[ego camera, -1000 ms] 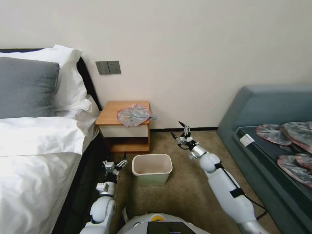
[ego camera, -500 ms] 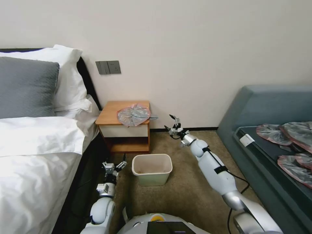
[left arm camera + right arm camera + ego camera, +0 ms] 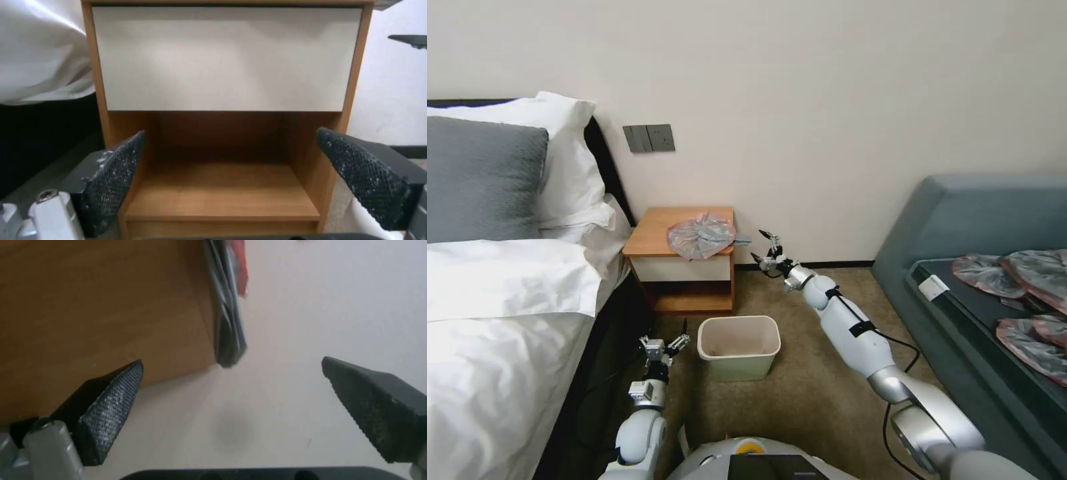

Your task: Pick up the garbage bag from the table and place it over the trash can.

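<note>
Right hand spread wide beside the nightstand's bag corner.

Nearest, the left hand (image 3: pixel 665 342) idles apart at nine o'clock of the one cream plastic trash can (image 3: pixel 739 347). Beyond, the right hand (image 3: pixel 765 248) gapes empty; one crinkly grey garbage bag (image 3: pixel 701 235) lies at its nine o'clock on the wooden nightstand (image 3: pixel 654 233), a corner overhanging.

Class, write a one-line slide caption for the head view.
Open right claw reaches toward crinkly grey plastic bag overhanging the orange-brown wooden nightstand.
</note>
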Controlling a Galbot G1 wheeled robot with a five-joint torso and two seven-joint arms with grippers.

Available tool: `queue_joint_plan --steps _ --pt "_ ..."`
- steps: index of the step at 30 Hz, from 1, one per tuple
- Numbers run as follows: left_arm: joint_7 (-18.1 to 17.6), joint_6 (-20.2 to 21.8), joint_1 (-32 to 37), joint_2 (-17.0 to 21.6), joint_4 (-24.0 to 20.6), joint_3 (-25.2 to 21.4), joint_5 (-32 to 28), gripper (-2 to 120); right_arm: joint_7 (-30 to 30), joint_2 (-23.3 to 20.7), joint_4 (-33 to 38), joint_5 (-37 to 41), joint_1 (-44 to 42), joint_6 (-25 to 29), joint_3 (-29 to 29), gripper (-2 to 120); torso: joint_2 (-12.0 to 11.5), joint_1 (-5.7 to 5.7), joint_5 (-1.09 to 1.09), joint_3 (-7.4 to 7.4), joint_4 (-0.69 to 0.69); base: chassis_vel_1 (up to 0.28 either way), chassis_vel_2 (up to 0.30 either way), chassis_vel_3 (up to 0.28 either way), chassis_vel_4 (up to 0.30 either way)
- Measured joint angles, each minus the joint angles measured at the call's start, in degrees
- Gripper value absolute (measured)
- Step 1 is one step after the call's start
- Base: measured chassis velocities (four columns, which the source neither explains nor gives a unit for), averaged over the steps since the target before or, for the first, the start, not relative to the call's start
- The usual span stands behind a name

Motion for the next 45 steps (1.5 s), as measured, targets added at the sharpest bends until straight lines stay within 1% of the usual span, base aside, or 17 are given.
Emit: queue_joint_plan --steps 9,12,14,15,18,20,21,24,26,28,31,32,34,35,38,41,45 --pt "-0.07 -0.18 -0.37 -0.47 0.46 0.41 -0.02 98 0.88 1.78 -3.42 -1.04 4.13 0.03 -4.0 100 0.0 0.0 0.0 0.0 0.0 0.0 0.0 0.0 0.0" --pt "-0.1 -0.26 -0.38 -0.51 0.66 0.51 -0.03 98 0.91 2.19 -4.19 -1.7 4.89 0.21 -4.59 92 0.0 0.0 0.0 0.0 0.01 0.0 0.0 0.0 0.0" --pt "-0.22 -0.35 -0.36 -0.37 0.68 0.51 -0.09 98 0.9 2.27 -4.65 -1.96 5.21 0.56 -4.92 82 0.0 0.0 0.01 0.0 0.01 0.0 0.0 0.0 0.0" --pt "-0.22 -0.35 -0.36 -0.37 0.68 0.51 -0.09 98 0.9 2.27 -4.65 -1.96 5.21 0.56 -4.92 82 0.0 0.0 0.01 0.0 0.01 0.0 0.0 0.0 0.0" --pt "-0.38 -0.36 -0.37 -0.04 0.69 0.39 -0.16 98 0.85 2.2 -4.74 -2.02 5.26 0.69 -5.02 67 0.0 0.0 0.01 0.0 0.0 0.0 0.0 0.0 0.0" --pt "-0.41 -0.36 -0.39 -0.03 0.69 0.38 -0.16 98 0.84 2.2 -4.74 -2.02 5.26 0.7 -5.03 64 0.0 0.0 0.01 0.0 0.0 0.0 0.0 0.0 0.0" --pt "-0.45 -0.36 -0.4 -0.06 0.69 0.38 -0.17 98 0.81 2.2 -4.71 -2.01 5.25 0.7 -5.04 57 0.0 0.0 0.01 0.0 0.0 0.0 0.0 0.0 0.0" --pt "-0.48 -0.36 -0.39 -0.16 0.68 0.53 -0.17 98 0.75 2.18 -4.63 -2.03 5.25 0.7 -5.07 50 0.0 0.0 0.01 0.0 0.0 0.0 0.0 0.0 0.0" --pt "-0.49 -0.36 -0.38 -0.3 0.68 0.66 -0.16 98 0.73 2.16 -4.61 -2.03 5.21 0.71 -5.07 36 0.0 0.0 0.01 0.0 0.0 0.0 0.0 0.0 0.0" --pt "-0.5 -0.37 -0.36 -0.33 0.68 0.67 -0.15 98 0.75 2.16 -4.61 -2.03 5.18 0.75 -5.05 34 0.0 0.0 0.01 0.0 0.0 0.0 0.0 0.0 0.0" --pt "-0.55 -0.39 -0.22 -0.35 0.67 0.59 -0.05 98 0.77 2.29 -4.53 -2.03 5.02 0.81 -4.94 21 0.0 0.0 0.01 0.0 0.0 0.0 0.0 0.0 0.0" --pt "-0.55 -0.39 -0.22 -0.35 0.67 0.59 -0.05 98 0.77 2.29 -4.53 -2.03 5.02 0.81 -4.94 21 0.0 0.0 0.01 0.0 0.0 0.0 0.0 0.0 0.0" --pt "-0.61 -0.5 -0.06 -0.35 0.58 0.46 0.0 98 0.77 2.38 -4.49 -2.01 4.96 0.81 -4.88 14 0.0 0.0 0.01 0.0 0.0 0.0 0.0 0.0 0.0" --pt "-0.69 -0.58 0.05 -0.34 0.43 0.35 0.01 98 0.77 2.47 -4.32 -1.98 4.95 0.81 -4.85 6 0.0 0.0 0.01 0.0 0.0 0.0 0.0 0.0 0.0" --pt "-0.86 -0.63 0.15 -0.3 0.25 0.25 -0.02 98 0.77 2.59 -4.19 -1.9 4.96 0.81 -4.81 0 0.0 0.0 0.01 0.0 0.0 0.0 0.0 0.0 0.0" --pt "-0.99 -0.64 0.3 -0.26 0.08 0.17 -0.17 98 0.74 2.73 -3.71 -1.55 4.78 0.69 -4.6 0 0.0 0.0 0.0 0.0 0.01 0.0 0.0 0.0 0.0" --pt "-1.27 -0.65 0.44 -0.18 0.1 -0.21 -0.63 98 0.17 1.47 1.42 3.24 2.71 -3.28 -5.02 0 0.0 0.0 0.01 0.0 0.01 0.0 0.0 0.0 0.0"
